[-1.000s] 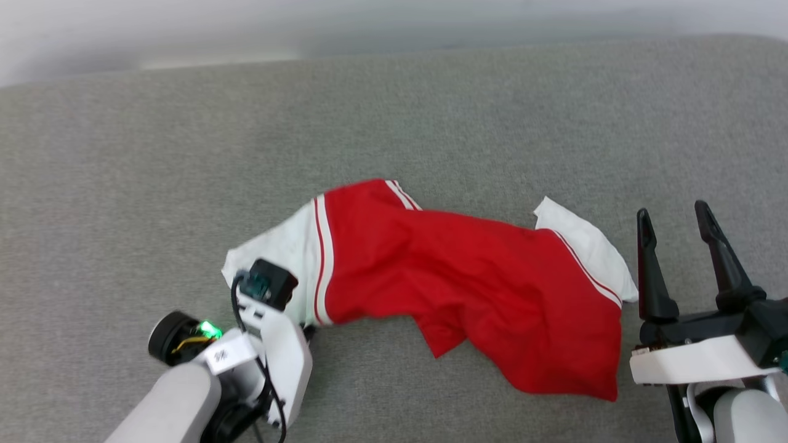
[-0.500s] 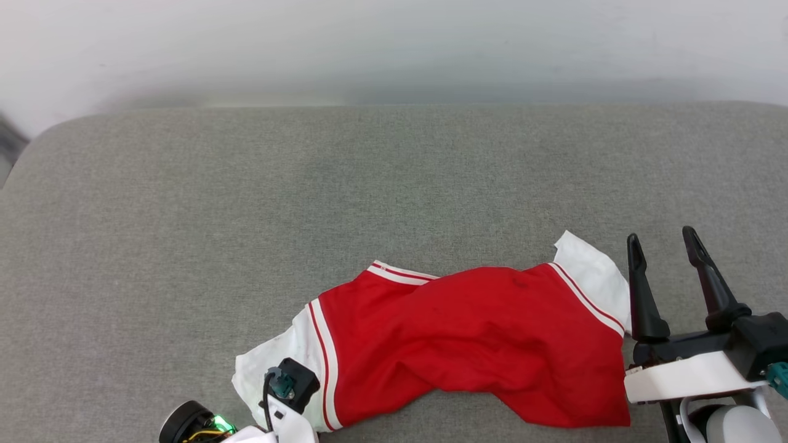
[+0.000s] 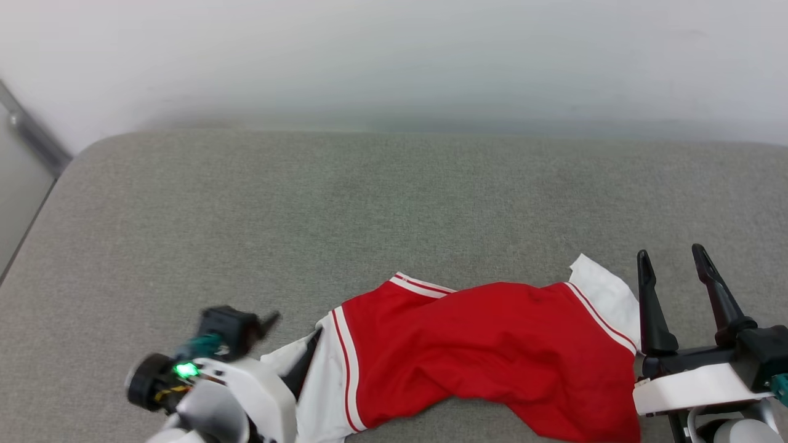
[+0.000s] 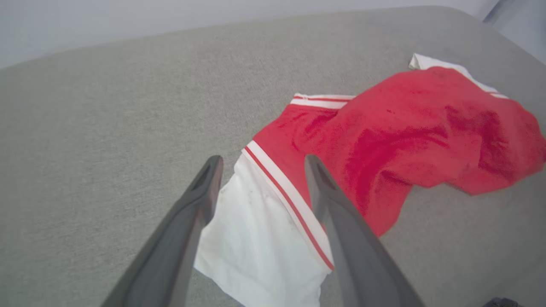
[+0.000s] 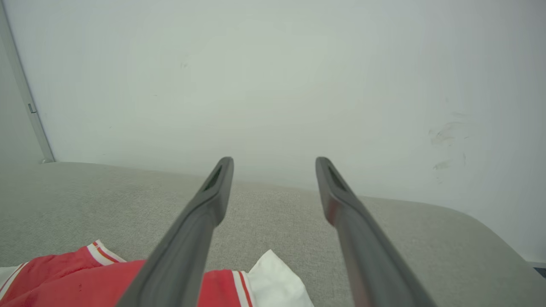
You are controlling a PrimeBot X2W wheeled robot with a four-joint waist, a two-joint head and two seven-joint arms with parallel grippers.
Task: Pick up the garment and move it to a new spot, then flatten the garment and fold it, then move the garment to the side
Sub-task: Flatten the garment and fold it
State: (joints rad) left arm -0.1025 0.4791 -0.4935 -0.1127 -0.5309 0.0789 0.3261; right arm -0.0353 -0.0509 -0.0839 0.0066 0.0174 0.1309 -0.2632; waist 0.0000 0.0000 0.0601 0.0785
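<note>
The garment [image 3: 492, 351], red with white sleeves and striped trim, lies rumpled on the grey cushion near its front edge. My left gripper [image 4: 262, 164] is open. Its two dark fingers are raised well above the white left sleeve [image 4: 256, 238] and hold nothing. In the head view the left wrist [image 3: 234, 381] sits at the lower left, beside that sleeve. My right gripper [image 3: 671, 253] stands open and empty just right of the other white sleeve [image 3: 606, 295]. In the right wrist view the right gripper [image 5: 275, 164] points toward the wall, with the garment [image 5: 64, 277] at the lower left.
The grey cushion [image 3: 394, 203] stretches wide behind the garment and to its left. A pale wall [image 3: 394, 55] runs along its far edge. The cushion's rounded left corner [image 3: 80, 154] meets a grey strip [image 3: 34, 138] on the wall.
The left gripper has opened and let go of the white sleeve, and its wrist has pulled back to the left. The head camera has tilted up, showing more of the wall. The right arm holds still.
</note>
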